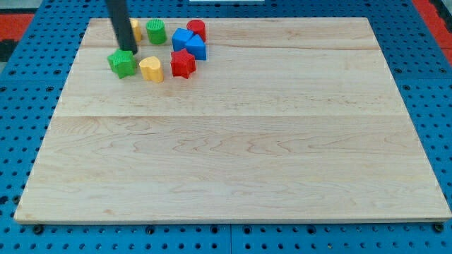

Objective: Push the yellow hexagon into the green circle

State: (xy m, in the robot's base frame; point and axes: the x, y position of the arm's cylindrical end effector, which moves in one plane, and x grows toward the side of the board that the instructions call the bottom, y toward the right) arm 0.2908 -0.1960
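Note:
The yellow hexagon [135, 28] is mostly hidden behind my rod near the view's top left; only a yellow sliver shows. The green circle [156, 32] stands just to its right, close beside it. My tip [127, 50] rests just below the yellow hexagon and right above the green star [122, 63], touching or nearly touching it.
A yellow heart [151, 69] and a red star [183, 63] lie to the right of the green star. Two blue blocks [189, 44] and a red cylinder [196, 29] cluster right of the green circle. All sit on the wooden board [233, 141].

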